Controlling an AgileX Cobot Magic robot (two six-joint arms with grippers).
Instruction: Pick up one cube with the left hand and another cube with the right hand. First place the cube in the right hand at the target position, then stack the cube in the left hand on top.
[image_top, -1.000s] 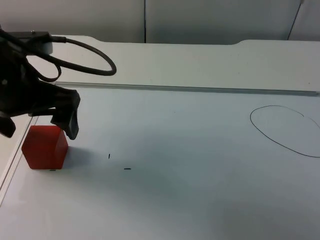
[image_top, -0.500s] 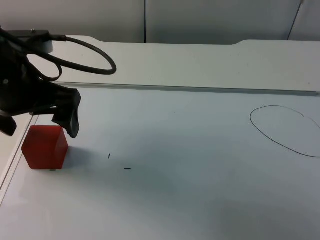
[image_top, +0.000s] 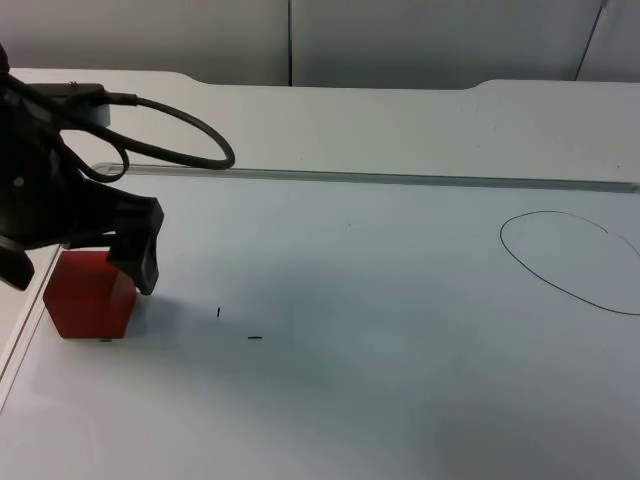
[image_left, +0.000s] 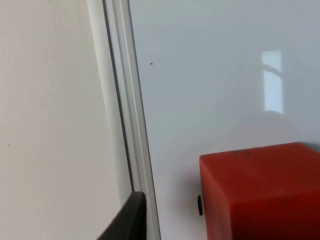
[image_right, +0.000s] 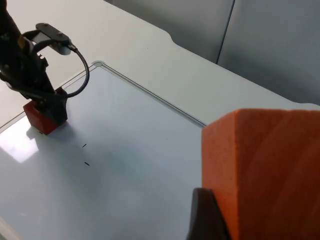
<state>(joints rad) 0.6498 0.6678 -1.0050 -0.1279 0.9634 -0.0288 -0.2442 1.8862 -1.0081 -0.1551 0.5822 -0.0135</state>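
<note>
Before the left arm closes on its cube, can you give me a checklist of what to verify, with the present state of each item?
1. Left gripper is down at the red cube: ok, its finger stands at the cube's right side.
2. Red cube sits between both fingers: cannot tell, the other finger is hidden in the top view.
3. Red cube rests flat on the white table: ok.
4. Red cube has room from the table's raised edge strip: ok, a gap shows in the left wrist view.
5. Right gripper holds the orange cube: ok, the cube sits against its fingertip.
6. Drawn target outline is free: ok.
</note>
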